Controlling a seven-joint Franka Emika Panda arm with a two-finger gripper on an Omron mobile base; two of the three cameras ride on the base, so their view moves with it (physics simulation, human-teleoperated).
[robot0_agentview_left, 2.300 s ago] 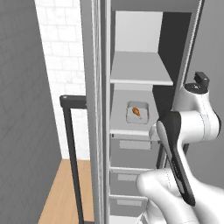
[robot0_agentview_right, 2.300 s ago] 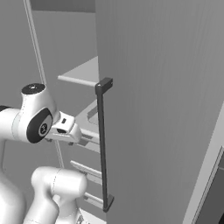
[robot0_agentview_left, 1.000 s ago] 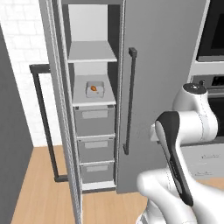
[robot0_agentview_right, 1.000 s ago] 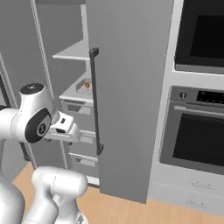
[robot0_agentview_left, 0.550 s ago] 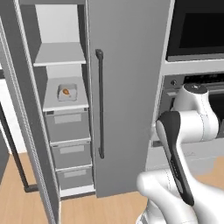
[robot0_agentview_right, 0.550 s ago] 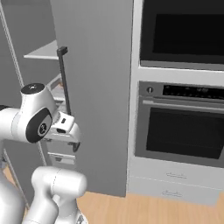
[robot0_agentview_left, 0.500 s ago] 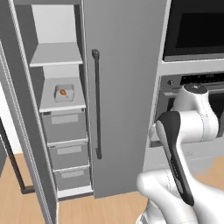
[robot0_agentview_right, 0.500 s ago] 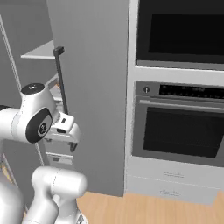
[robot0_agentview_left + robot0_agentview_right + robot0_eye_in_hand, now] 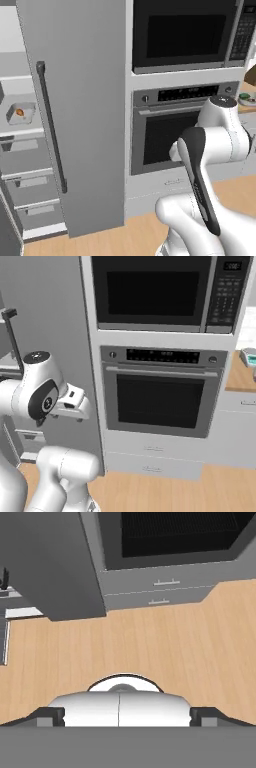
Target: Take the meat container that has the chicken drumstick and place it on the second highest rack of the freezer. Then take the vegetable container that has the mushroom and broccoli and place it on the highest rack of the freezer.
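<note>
The meat container [image 9: 19, 113], a shallow grey tray, rests on a light-grey rack of the open freezer [image 9: 22, 134] at the far left. The orange-brown chicken drumstick [image 9: 19, 112] lies in it. Grey drawer fronts sit below that rack. My gripper [image 9: 120, 716] is far from the freezer, in front of the wall oven, and points down at the wooden floor. It is open, its two dark fingertips [image 9: 50, 715] wide apart with nothing between them. A light dish with something green [image 9: 247, 98] peeks in at the right edge; I cannot tell whether it is the vegetable container.
A tall grey door with a long dark bar handle [image 9: 50, 125] stands right of the freezer column. The black-glass wall oven [image 9: 160, 398] and a microwave [image 9: 155, 293] fill the middle. A wooden counter [image 9: 240, 378] starts at the right. Wooden floor [image 9: 150, 642] lies below.
The whole picture has slid left: the base has moved right, from facing the freezer to facing the wall oven. The tray stays on its rack, and the gripper stays open.
</note>
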